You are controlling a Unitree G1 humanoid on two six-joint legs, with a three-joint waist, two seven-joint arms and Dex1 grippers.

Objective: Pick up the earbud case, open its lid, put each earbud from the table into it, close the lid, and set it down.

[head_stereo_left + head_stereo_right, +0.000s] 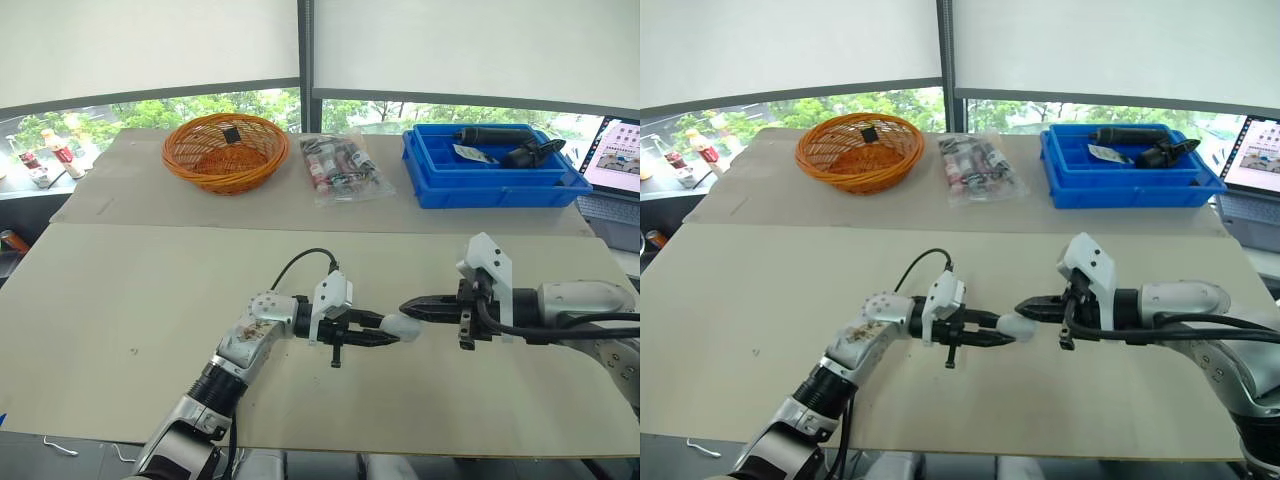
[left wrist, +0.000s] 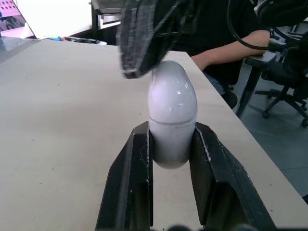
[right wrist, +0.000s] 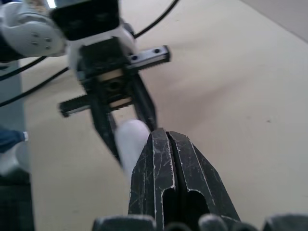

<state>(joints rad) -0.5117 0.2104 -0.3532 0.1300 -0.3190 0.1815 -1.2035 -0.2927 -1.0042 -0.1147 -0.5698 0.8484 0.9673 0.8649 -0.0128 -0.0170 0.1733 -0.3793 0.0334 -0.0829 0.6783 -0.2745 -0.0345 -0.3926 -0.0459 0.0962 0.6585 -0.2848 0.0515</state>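
The white egg-shaped earbud case [image 1: 403, 326] is held a little above the table's front middle, with my left gripper [image 1: 390, 333] shut on its lower half. In the left wrist view the case [image 2: 172, 110] stands between the two black fingers [image 2: 137, 183], its lid seam closed. My right gripper [image 1: 406, 308] is shut, with nothing between its fingers. Its tip rests against the case's rounded lid end, as the right wrist view shows, where the gripper [image 3: 166, 137] meets the case [image 3: 130, 142].
At the table's far side stand an orange wicker basket [image 1: 226, 150], a clear bag of small items [image 1: 340, 168] and a blue tray [image 1: 490, 180] holding black tools. A laptop [image 1: 618, 155] sits at the far right. A seated person [image 2: 226, 53] is beyond the table edge.
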